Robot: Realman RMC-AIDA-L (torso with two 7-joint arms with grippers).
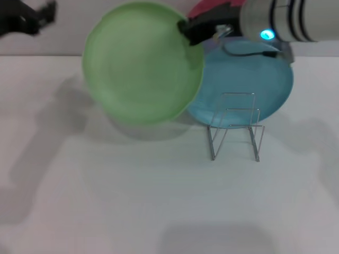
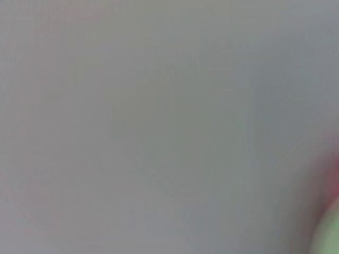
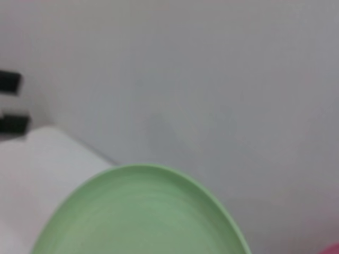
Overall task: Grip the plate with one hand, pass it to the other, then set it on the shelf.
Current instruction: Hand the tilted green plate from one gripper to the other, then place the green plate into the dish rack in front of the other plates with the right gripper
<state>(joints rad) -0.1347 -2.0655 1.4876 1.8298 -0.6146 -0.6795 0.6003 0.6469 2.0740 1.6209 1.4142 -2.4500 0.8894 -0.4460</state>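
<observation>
The light green plate (image 1: 140, 63) hangs tilted above the table at the back left, its face turned toward me. My right gripper (image 1: 190, 29), on the white arm with the blue ring light, is shut on the plate's upper right rim. The right wrist view shows the plate (image 3: 137, 211) close up. My left gripper (image 1: 37, 18), all black, is at the far top left, well clear of the plate's left edge, with its two fingers (image 3: 10, 82) apart and nothing between them. The wire shelf (image 1: 235, 127) stands on the table, to the right of the plate and below it.
A turquoise plate (image 1: 249, 79) leans upright right behind the shelf, partly covered by the green plate. A pink object (image 1: 212, 8) shows behind my right gripper. The white table (image 1: 132, 201) stretches toward me in front.
</observation>
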